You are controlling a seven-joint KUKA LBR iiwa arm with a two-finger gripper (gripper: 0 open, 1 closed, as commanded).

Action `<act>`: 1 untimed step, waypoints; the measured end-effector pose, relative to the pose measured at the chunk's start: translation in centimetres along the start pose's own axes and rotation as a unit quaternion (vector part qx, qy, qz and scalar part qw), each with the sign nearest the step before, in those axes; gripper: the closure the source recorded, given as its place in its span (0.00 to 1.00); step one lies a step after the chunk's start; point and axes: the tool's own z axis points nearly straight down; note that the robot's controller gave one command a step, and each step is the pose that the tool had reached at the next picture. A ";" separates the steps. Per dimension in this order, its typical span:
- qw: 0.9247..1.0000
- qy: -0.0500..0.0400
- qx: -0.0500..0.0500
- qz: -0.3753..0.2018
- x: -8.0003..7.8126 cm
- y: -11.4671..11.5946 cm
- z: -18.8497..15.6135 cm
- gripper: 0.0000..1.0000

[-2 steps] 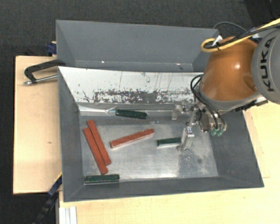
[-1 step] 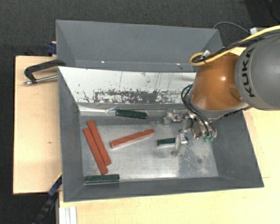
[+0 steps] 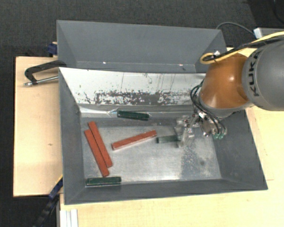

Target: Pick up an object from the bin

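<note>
My gripper (image 3: pixel 183 135) is low over the bin's floor, right of the middle, under the orange wrist cover. A small dark green bar (image 3: pixel 167 139) lies on the floor right at its fingertips, to their left; whether the fingers are around it I cannot tell. Just left of that lies a red-brown stick (image 3: pixel 134 140), slanting up to the right. A dark green handled tool (image 3: pixel 132 115) with a pale tip rests near the back wall.
Two red-brown sticks (image 3: pixel 98 148) lie side by side at the left of the floor. A dark green bar (image 3: pixel 103 181) lies along the front left edge. The arm comes in from the right over the bin's rim.
</note>
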 end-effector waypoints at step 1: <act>1.000 0.000 0.000 0.000 0.0 0.0 0.0 1.00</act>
